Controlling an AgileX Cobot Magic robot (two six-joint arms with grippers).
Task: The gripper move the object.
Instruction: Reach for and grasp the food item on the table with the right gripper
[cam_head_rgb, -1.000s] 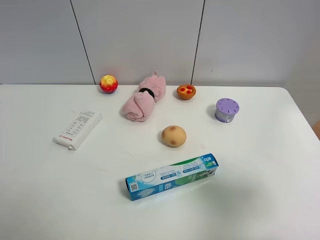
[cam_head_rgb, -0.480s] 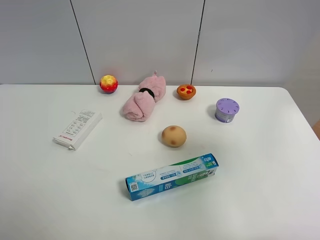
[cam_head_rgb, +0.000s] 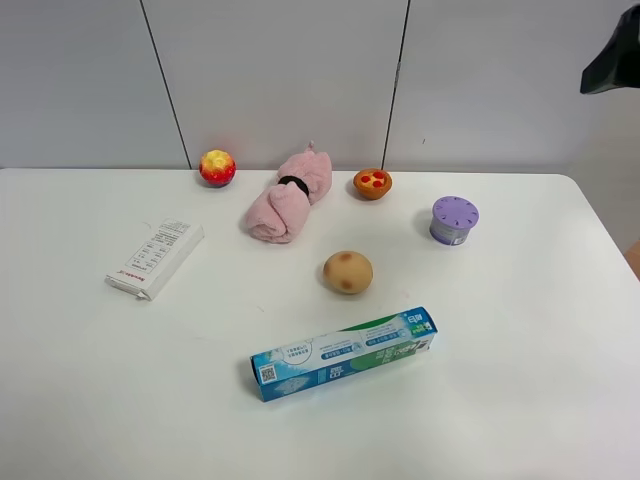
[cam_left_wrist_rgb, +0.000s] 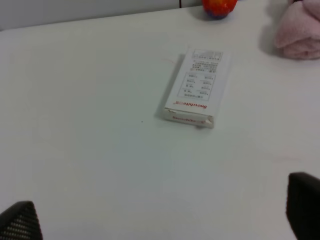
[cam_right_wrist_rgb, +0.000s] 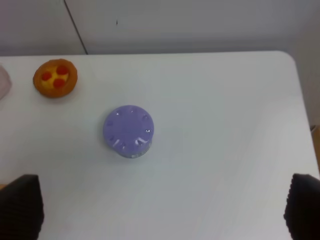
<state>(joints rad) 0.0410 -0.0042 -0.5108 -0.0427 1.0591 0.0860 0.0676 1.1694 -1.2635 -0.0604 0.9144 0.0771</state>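
Observation:
The object, a small orange-brown tart with red dots on a yellow top, sits at the back of the white table, right of the pink towel. It also shows in the right wrist view. My right gripper is open and empty, high above the table, with its fingertips spread wide on the near side of the purple container. A black part of the right arm shows at the top right corner of the high view. My left gripper is open and empty above the table's left side.
A red-and-yellow ball, a rolled pink towel, a purple round container, a tan ball, a blue-green toothpaste box and a white box lie on the table. The table's right edge is close.
A black part of the right arm has come into the top right corner of the high view. The objects on the table have not moved.

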